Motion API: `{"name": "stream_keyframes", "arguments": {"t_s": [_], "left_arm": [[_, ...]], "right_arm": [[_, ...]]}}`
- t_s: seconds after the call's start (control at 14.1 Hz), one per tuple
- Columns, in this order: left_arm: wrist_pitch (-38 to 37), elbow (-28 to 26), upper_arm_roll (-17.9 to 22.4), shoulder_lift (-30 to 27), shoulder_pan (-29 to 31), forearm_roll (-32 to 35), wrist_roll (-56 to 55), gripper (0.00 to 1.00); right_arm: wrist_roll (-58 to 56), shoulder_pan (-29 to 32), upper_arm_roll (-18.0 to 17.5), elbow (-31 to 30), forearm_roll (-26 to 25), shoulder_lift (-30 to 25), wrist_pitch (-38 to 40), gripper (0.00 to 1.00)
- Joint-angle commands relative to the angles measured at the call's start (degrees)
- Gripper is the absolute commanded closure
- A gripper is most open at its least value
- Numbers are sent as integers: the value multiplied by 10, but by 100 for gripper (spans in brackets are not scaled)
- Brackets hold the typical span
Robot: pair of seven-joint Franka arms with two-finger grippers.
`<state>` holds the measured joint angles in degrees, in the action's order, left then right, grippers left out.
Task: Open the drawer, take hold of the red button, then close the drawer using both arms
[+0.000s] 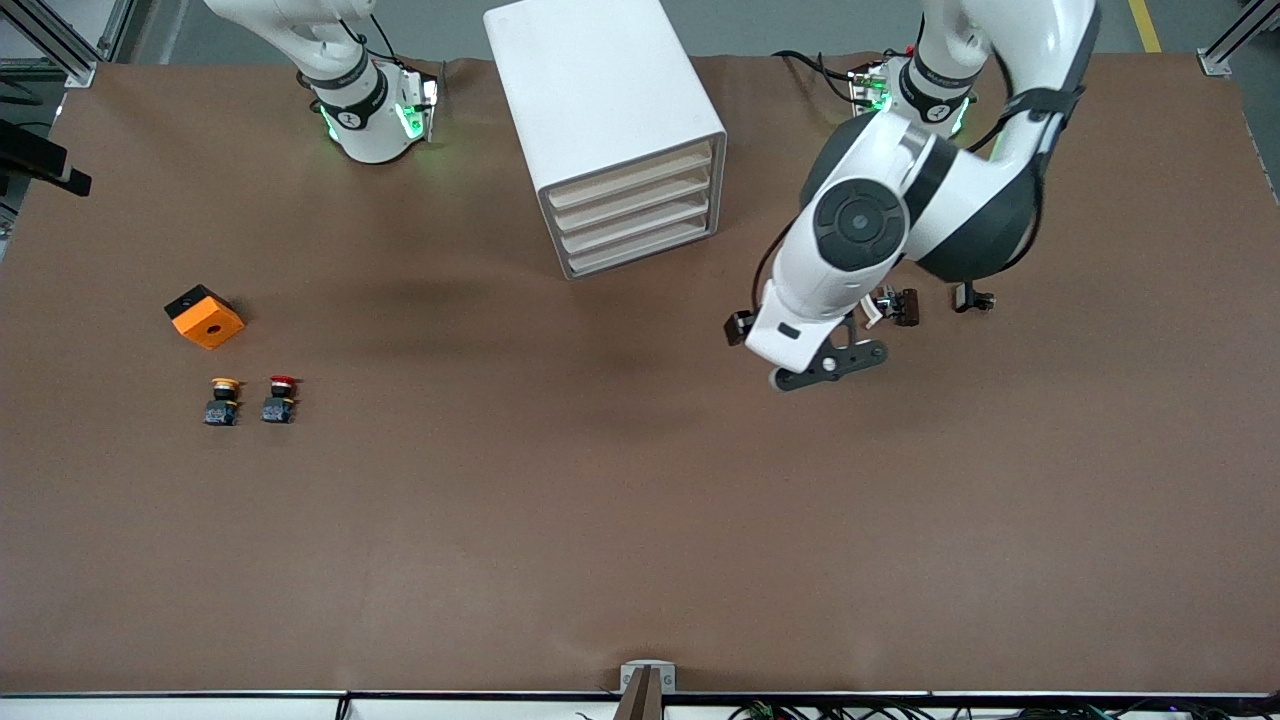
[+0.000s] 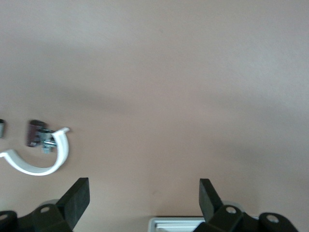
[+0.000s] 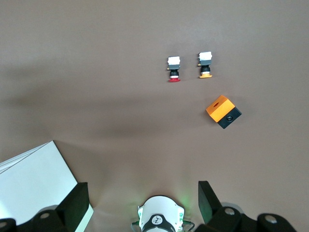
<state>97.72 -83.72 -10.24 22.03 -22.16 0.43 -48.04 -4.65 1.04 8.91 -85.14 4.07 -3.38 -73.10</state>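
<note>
place: robotics lab, pretty clearly
arms: two white arms (image 1: 860, 250) bolted at the edge of a brown-covered table (image 1: 640, 520)
surroundings: aluminium framing (image 1: 60, 40) at the corners, cables (image 1: 800, 712), grey floor

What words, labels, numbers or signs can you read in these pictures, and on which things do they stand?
None can be read.
Round marks on the two arm bases: too small to read.
Drawer cabinet, red button, yellow button, orange cube: no text visible.
</note>
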Motion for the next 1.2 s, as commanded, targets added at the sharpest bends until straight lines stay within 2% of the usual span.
{"name": "stream_keyframes", "arguments": {"t_s": [0.0, 0.21, 0.42, 0.64, 0.92, 1.13], "left_arm": [[-24, -8, -3, -30, 26, 13, 16, 0], [-71, -9, -5, -51, 45, 34, 83, 0], [-106, -22, -10, -103, 91, 35, 141, 0], [-122, -81, -2, -190, 118, 28, 226, 0], [-122, -141, 27, -261, 140, 19, 293, 0], [-122, -153, 72, -272, 150, 17, 358, 0]], "right_arm": [[-8, 10, -26, -30, -24, -26, -22, 0], [-10, 10, -36, -31, -35, -31, -28, 0], [-25, 10, -38, -31, -39, -34, -37, 0], [-25, 11, -38, -33, -39, -37, -40, 0], [-25, 13, -37, -54, -33, -56, -71, 0], [-20, 20, -35, -67, -22, -65, -71, 0]]}}
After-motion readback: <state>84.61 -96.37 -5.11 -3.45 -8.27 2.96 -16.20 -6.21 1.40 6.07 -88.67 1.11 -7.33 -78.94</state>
